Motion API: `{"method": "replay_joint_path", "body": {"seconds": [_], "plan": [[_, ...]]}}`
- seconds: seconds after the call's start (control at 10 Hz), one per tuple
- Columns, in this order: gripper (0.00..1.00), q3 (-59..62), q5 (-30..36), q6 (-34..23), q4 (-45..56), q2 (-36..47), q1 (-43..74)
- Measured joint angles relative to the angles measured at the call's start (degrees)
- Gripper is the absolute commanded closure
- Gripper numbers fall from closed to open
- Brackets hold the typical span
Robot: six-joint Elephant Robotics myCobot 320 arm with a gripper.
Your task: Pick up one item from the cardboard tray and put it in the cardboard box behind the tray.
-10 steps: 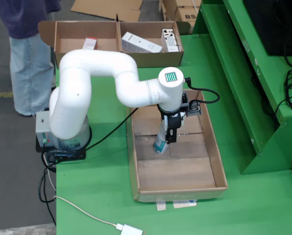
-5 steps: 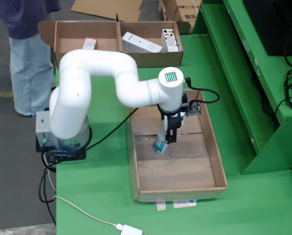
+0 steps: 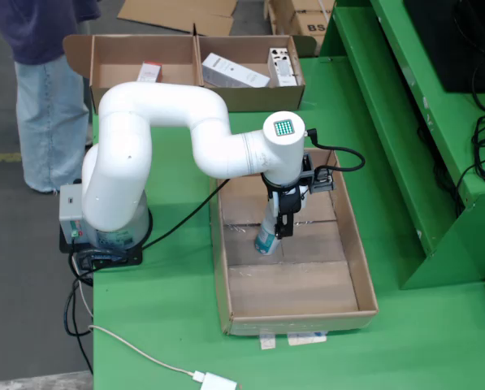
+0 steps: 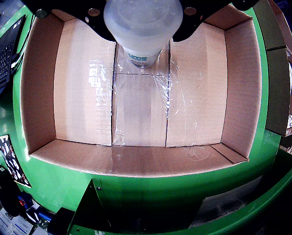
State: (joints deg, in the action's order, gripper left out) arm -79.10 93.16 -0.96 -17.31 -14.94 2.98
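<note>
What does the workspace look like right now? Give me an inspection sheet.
Surface: green table, tray and boxes on it.
Job's things: white bottle tilted in the gripper over the cardboard tray; no other item seen in the tray. Divided cardboard box behind holds cartons in both compartments.
Clutter: paper labels in front of the tray.
Gripper: gripper shut on the bottle.
Cables: black cable beside the tray; white cable at the near table edge.
Surroundings: person in jeans standing behind the arm's base.

Green table (image 3: 169, 325) under cardboard tray (image 3: 364, 276), box (image 3: 104, 61)
</note>
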Motion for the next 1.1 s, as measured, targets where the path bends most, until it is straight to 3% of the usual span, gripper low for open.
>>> {"method": "replay_joint_path", "body": {"seconds": [0.3, 0.7, 1.1], "plan": [[1.00, 0.09, 0.00, 0.09, 0.35, 0.00, 0.00], [1.00, 8.09, -0.62, 1.39, 8.17, 0.00, -0.88], [1.00, 9.06, -0.70, 1.57, 10.46, 4.49, -0.96]]}}
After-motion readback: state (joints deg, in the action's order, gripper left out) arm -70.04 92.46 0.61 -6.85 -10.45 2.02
